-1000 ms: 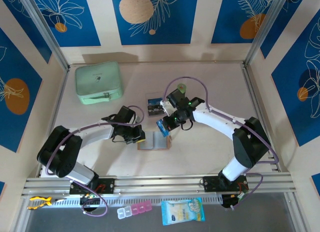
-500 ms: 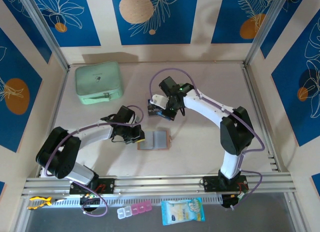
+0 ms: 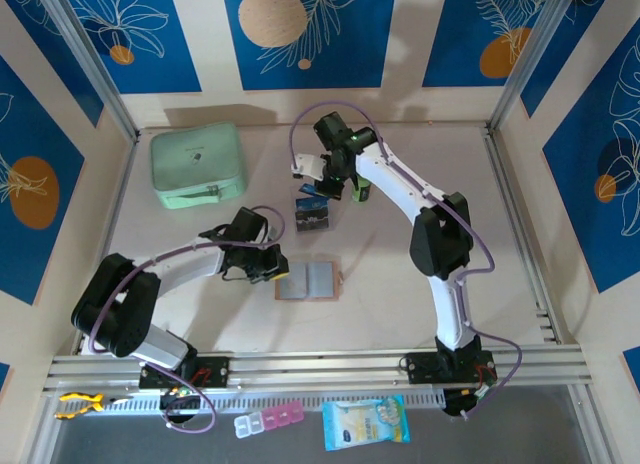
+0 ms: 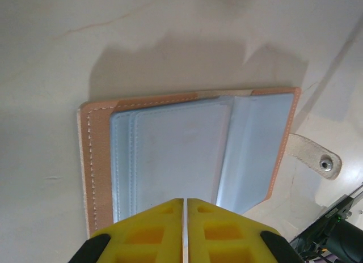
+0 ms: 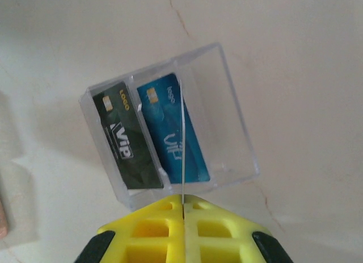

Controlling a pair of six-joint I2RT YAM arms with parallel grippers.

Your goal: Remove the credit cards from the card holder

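On pale tabletop (image 3: 385,319), between blue-patterned walls (image 3: 310,54): open card holder (image 3: 308,281).

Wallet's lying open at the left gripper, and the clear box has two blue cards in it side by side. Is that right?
Not quite. The clear box holds one blue card and one black card side by side, not two blue ones, as the right wrist view shows. The card holder does lie open at the left gripper.
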